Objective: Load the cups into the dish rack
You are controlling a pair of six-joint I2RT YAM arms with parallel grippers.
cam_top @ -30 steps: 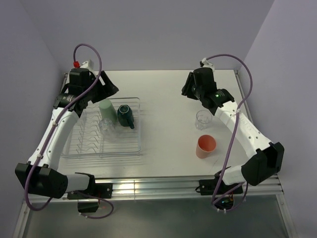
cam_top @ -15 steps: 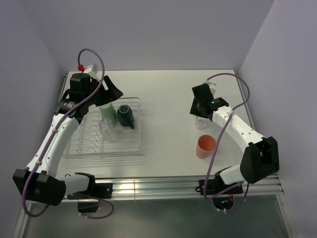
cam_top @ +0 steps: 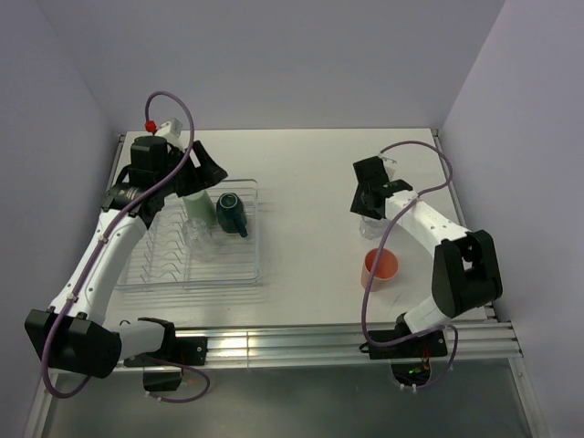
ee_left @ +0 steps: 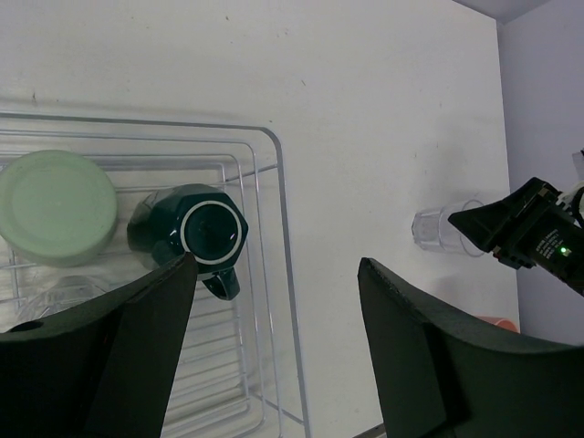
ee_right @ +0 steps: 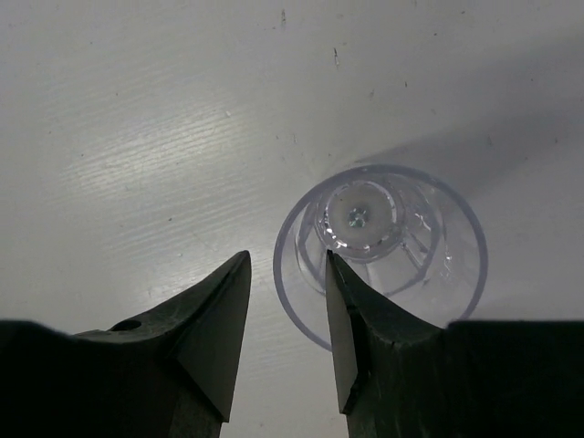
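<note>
Five cups can be counted: three in the dish rack and two on the bare table. One rack sits on the table's nine o'clock side. In it stand one pale green tumbler, base up, one dark teal mug just beside it at three o'clock, and one clear glass at the tumbler's six o'clock.

On the three o'clock side, a second clear glass stands upright, mouth up. One salmon-pink tumbler is near it at about six o'clock.

Two grippers are in view. The left gripper hangs over the rack with its jaws wide and nothing between them. The right gripper is low over the upright glass with its jaws narrowly apart. One finger is over the mouth and the other is outside, so the rim's wall lies in the gap, not pinched.
</note>
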